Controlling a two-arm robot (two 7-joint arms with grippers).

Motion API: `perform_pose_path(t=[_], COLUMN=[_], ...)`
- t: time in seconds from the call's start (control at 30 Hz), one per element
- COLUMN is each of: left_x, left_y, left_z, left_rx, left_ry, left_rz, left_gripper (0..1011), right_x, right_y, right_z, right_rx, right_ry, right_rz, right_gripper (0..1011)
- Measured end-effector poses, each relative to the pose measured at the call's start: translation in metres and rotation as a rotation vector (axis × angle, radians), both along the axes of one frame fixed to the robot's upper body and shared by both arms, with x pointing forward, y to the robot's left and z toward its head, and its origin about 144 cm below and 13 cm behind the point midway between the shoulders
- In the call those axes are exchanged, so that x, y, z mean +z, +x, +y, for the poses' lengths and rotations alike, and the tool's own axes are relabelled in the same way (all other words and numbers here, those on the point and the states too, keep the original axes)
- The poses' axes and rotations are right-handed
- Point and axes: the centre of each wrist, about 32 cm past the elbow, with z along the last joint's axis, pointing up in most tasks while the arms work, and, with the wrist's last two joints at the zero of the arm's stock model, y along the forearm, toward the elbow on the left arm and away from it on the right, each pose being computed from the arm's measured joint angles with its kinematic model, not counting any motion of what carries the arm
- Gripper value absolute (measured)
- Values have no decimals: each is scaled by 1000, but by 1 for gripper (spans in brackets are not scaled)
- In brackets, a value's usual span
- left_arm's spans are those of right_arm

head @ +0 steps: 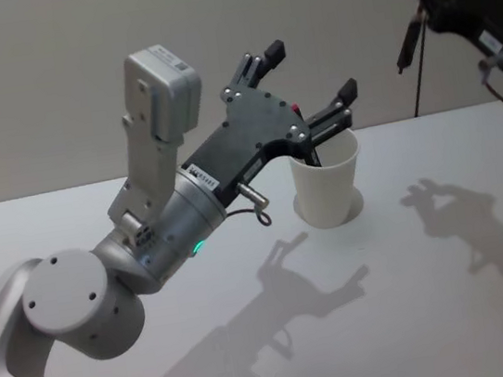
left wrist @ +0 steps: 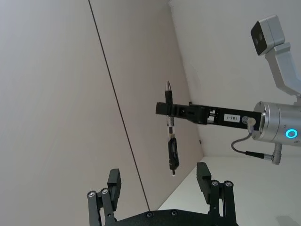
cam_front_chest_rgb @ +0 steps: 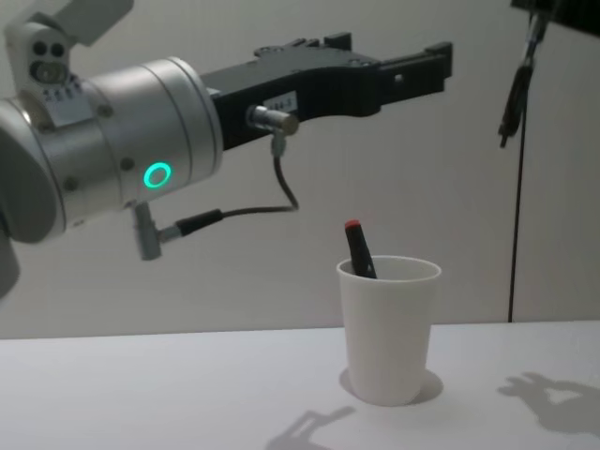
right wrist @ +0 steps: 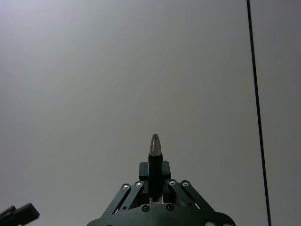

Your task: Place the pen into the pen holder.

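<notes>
Head view has the left gripper point(head: 303, 73) raised with its fingers spread wide and holding nothing, well above the cup point(head: 329, 184), which stands on the table point(head: 254, 338) below its fingertips. A red-tipped pen point(cam_front_chest_rgb: 359, 249) leans inside that cup. Well off to its right and higher, the right gripper point(left wrist: 168, 109) pinches a black pen point(left wrist: 171, 141) upright.
</notes>
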Motion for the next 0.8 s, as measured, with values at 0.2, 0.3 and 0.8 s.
perform_pose_path(t=[0.2, 0.3, 0.8], left_x=[0, 0, 3], left_y=[-4, -6, -18], left_z=[6, 10, 33], left_rx=[46, 78, 267], left_ry=[2, 4, 27], left_rz=[-4, -8, -38], left_gripper=[1001, 1001, 1001], right_x=[-4, -9, -30], right_y=[4, 7, 23], right_z=[6, 12, 39], right_rx=[-7, -4, 35], right_ry=[-96, -144, -268], right_rz=[4, 12, 46], right_gripper=[131, 131, 131])
